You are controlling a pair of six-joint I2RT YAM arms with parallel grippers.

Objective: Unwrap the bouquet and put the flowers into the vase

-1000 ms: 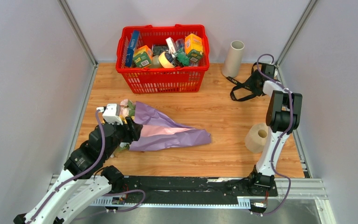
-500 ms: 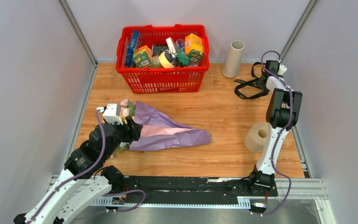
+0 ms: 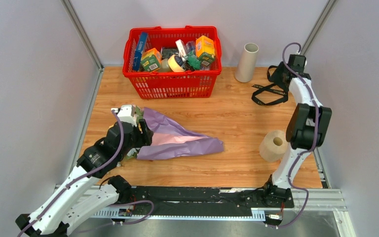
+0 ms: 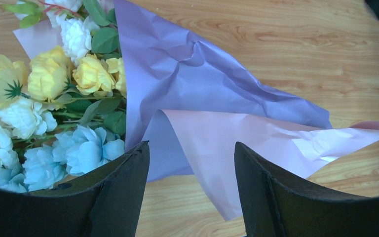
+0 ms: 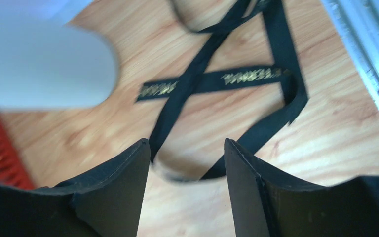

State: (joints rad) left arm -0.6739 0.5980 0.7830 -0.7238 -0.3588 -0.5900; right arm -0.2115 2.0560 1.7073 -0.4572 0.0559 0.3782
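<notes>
The left hand is held open just before the bouquet; the right hand is spread, empty, over the black ribbon.

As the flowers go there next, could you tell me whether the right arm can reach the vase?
Probably yes: the right claw hangs open near the vase, and only a flat black ribbon lies by them.

Red basket full of groceries, beige paper roll on wooden table
</notes>
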